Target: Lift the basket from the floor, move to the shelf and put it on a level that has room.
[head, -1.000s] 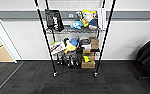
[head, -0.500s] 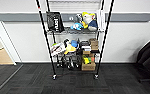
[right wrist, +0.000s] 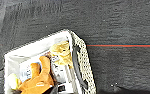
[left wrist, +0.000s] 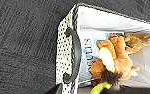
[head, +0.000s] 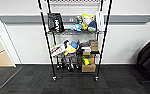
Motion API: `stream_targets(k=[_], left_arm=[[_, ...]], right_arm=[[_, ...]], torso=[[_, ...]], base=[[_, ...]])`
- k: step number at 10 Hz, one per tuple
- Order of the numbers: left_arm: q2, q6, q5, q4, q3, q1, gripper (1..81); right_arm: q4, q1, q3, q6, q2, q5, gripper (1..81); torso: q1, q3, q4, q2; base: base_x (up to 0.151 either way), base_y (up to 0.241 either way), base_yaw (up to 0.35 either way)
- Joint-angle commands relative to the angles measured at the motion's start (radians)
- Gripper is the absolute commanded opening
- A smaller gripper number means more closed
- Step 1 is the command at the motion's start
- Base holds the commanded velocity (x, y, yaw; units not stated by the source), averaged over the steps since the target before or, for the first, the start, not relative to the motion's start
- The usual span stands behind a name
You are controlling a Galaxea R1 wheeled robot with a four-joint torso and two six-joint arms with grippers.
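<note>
Against the frame 0.5 s earlier, I see the shelf [head: 74,42] about the same size and just as centred: the camera has not closed in. The basket [left wrist: 66,50] sits over dark floor [left wrist: 21,37], opening upward; its long axis follows the dark handle [left wrist: 74,55]. Plush toys [left wrist: 114,62] lie inside. I cannot tell either gripper's finger state.

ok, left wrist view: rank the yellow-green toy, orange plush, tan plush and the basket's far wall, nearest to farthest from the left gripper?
From the left gripper, at the near end of the basket:
1. Yellow-green toy, near end, right by the gripper.
2. Orange plush, mid-basket.
3. Tan plush, toward the far end.
4. Far wall, beyond all three.
</note>
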State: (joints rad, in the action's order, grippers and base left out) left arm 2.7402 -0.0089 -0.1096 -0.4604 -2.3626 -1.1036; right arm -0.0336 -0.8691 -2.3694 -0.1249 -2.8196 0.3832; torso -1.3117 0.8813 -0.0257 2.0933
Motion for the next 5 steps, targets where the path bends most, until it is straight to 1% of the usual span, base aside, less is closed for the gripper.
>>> stream_targets(k=[1,2,3,4,5], left_arm=[[-0.019,-0.003,-0.077,-0.007,0.005,0.1,81.1],[-0.019,-0.002,-0.082,-0.007,0.006,0.1,81.1],[-0.02,-0.002,-0.082,-0.007,0.008,0.1,81.1],[-0.022,-0.002,-0.082,-0.007,0.009,0.101,81.1],[-0.023,-0.002,-0.081,-0.007,0.009,0.107,81.1]], right_arm=[[-0.041,0.138,0.006,-0.002,0.013,0.043,81.1],[-0.046,0.146,0.006,-0.002,0.012,0.043,81.1],[-0.048,0.152,0.006,-0.002,0.01,0.043,81.1],[-0.051,0.158,0.006,-0.002,0.006,0.043,81.1],[-0.054,0.169,0.003,-0.002,0.001,0.043,81.1]], torso=[[-0.061,0.091,0.0,0.095],[-0.079,0.111,0.0,0.122],[-0.032,0.138,0.0,0.051],[-0.042,0.121,0.0,0.075],[-0.046,0.083,0.0,0.082]], base=[[0.0,0.0,0.0],[0.0,0.0,0.0],[0.0,0.0,0.0],[0.0,0.0,0.0],[0.0,0.0,0.0]])
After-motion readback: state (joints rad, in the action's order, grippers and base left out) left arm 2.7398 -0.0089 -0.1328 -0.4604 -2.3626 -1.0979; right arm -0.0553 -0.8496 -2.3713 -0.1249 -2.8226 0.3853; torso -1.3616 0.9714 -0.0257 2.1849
